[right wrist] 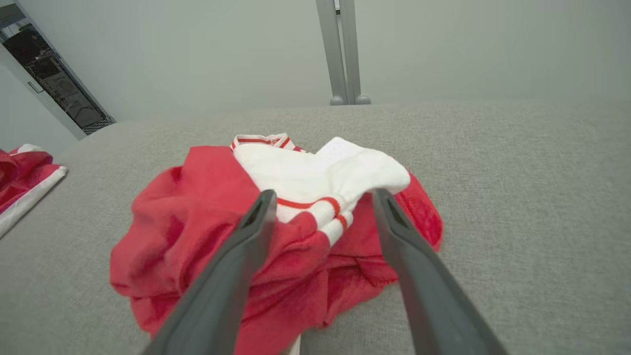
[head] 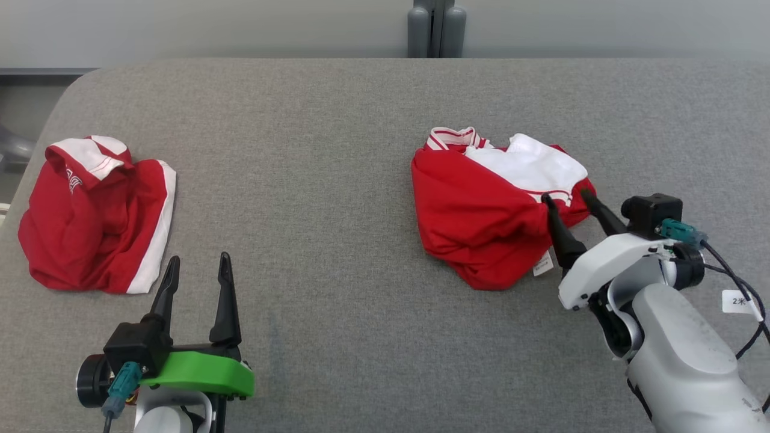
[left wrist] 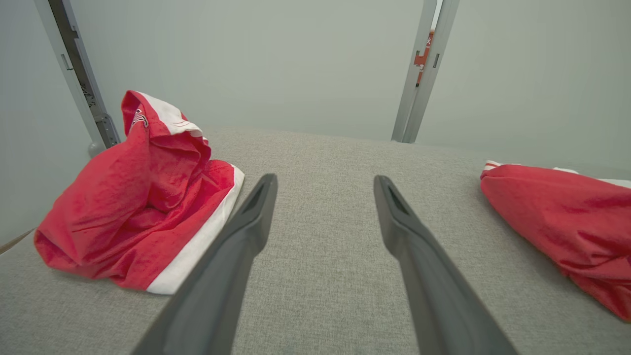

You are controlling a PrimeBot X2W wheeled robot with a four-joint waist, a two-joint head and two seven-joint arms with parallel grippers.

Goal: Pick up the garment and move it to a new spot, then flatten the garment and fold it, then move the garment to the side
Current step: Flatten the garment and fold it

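Use the right end effector [head: 565, 195]: jaws spread wide and empty, it straddles the striped cuff [right wrist: 320, 207] at the 3 o'clock edge of the garment [head: 475, 222], right of worktop [head: 361, 180] centre. The left end effector [head: 200, 258], likewise spread and empty, sits well apart at 9 o'clock.

A wide tabletop [head: 361, 108] covered in grey woven cloth fills the foreground; its far left corner is rounded. Behind its far edge stands a plain, pale grey-green wall [head: 240, 24]. At the middle of that edge a pair of grey metal posts [head: 436, 27] rises against the wall, with rounded feet. Past the far left corner a dark ledge [head: 42, 71] runs along the wall. In the right wrist view a dark grille [right wrist: 54, 84] in a pale frame shows beyond the tabletop's left end. The light is soft and even, and the shadows are faint.
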